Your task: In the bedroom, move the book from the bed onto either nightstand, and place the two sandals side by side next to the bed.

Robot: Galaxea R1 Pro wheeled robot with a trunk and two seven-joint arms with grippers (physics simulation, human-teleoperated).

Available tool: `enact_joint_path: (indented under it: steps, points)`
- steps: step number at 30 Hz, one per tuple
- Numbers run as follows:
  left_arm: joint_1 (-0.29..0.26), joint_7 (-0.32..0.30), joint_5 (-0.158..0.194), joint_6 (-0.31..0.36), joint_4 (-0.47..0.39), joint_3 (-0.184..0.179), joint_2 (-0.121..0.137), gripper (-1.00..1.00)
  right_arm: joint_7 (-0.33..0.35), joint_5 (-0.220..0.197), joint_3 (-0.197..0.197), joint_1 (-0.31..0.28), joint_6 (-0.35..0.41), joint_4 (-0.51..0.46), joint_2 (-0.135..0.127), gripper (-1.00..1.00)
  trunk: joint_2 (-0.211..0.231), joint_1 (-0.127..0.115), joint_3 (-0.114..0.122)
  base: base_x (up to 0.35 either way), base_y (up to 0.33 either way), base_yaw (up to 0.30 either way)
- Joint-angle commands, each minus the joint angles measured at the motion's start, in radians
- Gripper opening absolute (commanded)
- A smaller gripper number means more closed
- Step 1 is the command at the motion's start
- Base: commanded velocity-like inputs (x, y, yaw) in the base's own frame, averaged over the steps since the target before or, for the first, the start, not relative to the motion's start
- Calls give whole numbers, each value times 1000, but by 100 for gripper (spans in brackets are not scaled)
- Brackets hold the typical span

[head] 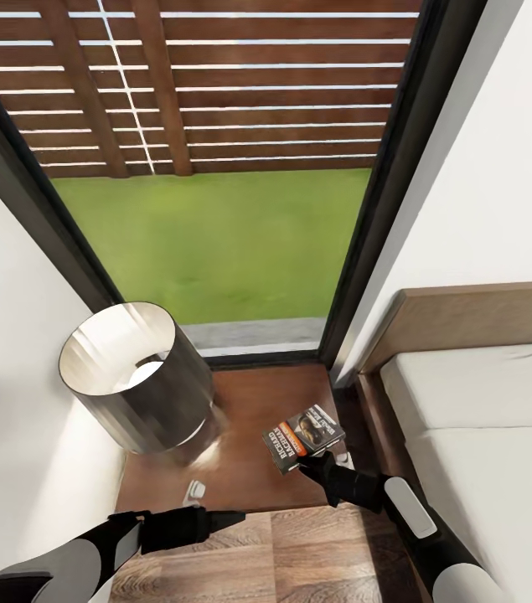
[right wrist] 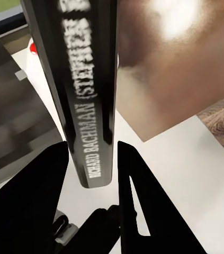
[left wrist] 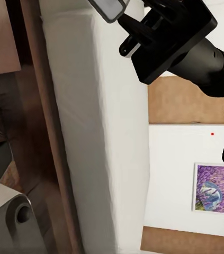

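Right pincer (head: 314, 459) is clamped on the book (head: 303, 437), spine between its fingers in the right wrist view, holding it over the nightstand (head: 249, 469), bed-side part of the surface, w/ the lamp (head: 136, 377) on the far side from the bed (head: 475, 435). Book sits ahead of the pincer, toward the window (head: 215, 234); its long axis runs roughly across, lamp-to-bed. Can't tell if it touches the surface yet. Next move, I'd judge: lower & let go. Left pincer (head: 198, 523) is near the nightstand's front edge; can't tell its opening. Right arm is clearly the one on the job.
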Motion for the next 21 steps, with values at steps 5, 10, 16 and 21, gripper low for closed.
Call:
enact_joint_path:
  steps: [5, 10, 16, 21]
  points:
    - [0, -4, 1, 11, 0, 1, 0, 100, 7, 5, 2, 0, 1, 0, -1, -100, 0, 0, -1, 0, 0, 0]
    - [0, -4, 1, 10, 0, 1, -1, 100, 7, 5, 2, 0, 1, 0, -1, -100, 0, 0, -1, 0, 0, 0]
    - [0, -4, 1, 11, 0, 1, 0, 100, 7, 5, 2, 0, 1, 0, -1, -100, 0, 0, -1, 0, 0, 0]
    - [0, -4, 1, 11, 0, 1, -1, 100, 7, 5, 2, 0, 1, 0, -1, -100, -28, 15, -13, 0, 0, 0]
